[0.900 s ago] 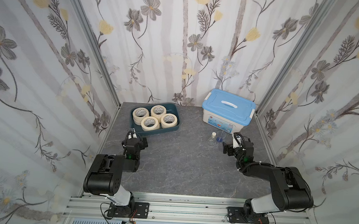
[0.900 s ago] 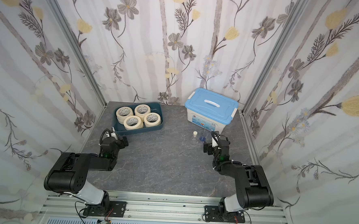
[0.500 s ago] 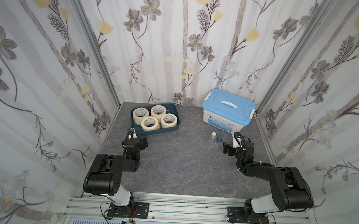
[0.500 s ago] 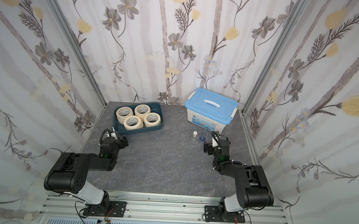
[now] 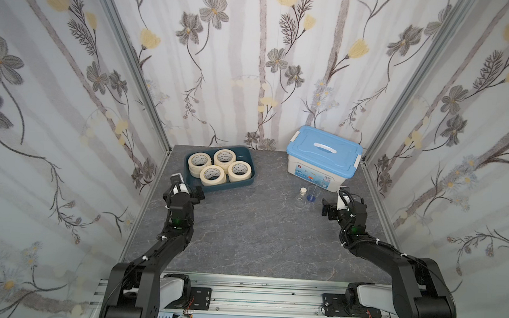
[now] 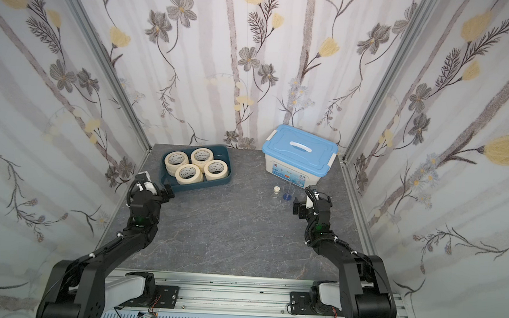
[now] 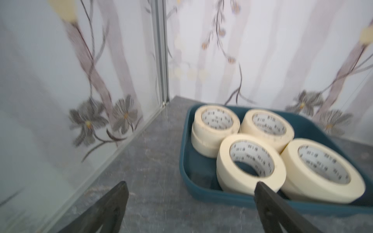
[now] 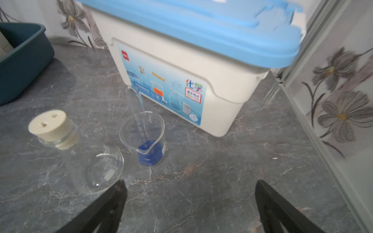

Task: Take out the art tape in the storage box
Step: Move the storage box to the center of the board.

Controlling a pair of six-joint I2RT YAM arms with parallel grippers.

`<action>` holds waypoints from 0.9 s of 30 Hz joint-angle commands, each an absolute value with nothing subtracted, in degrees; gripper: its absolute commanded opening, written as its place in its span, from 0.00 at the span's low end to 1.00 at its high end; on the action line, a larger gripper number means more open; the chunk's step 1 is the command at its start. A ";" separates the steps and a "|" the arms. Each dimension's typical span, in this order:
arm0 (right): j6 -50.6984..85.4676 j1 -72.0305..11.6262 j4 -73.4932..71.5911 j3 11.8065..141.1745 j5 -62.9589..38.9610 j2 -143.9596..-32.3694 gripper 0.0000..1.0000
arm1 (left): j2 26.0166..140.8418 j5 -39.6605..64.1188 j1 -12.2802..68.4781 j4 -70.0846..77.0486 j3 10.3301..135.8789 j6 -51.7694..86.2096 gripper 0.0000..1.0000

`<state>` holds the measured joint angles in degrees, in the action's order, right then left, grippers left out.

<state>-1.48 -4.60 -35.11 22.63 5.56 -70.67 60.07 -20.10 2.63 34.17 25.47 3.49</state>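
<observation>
Toward the far-left of our table [image 5: 243, 240], the storage box [image 5: 231, 187] holds all the art tape [image 5: 239, 178], so our left gripper [image 7: 191, 185] hovers spread and empty at its near rim, our right gripper [image 8: 189, 185] idling equally released by the beaker [image 8: 145, 137].

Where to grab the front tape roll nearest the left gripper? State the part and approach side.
Pinch the front roll by its near wall: one finger in the open core, one outside. Bring the open left gripper down from above; it lies flat atop another roll, neighbours crowding its other sides.
</observation>
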 commanded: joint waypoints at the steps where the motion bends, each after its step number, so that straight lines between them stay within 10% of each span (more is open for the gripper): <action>1: 2.35 -4.75 -28.18 23.65 12.58 -66.26 1.00 | 53.08 -28.18 2.47 13.11 28.89 7.57 1.00; 14: 10.64 -4.24 15.83 43.29 6.85 -51.80 1.00 | 72.68 -6.99 -10.35 -25.55 59.65 23.79 1.00; 27: 5.55 -3.43 21.81 48.34 0.68 -54.31 1.00 | 101.66 3.06 -11.16 -35.43 80.66 22.71 0.83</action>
<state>6.81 -3.51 20.88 47.99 1.48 -54.19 99.00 1.13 -11.11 -32.16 78.52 22.15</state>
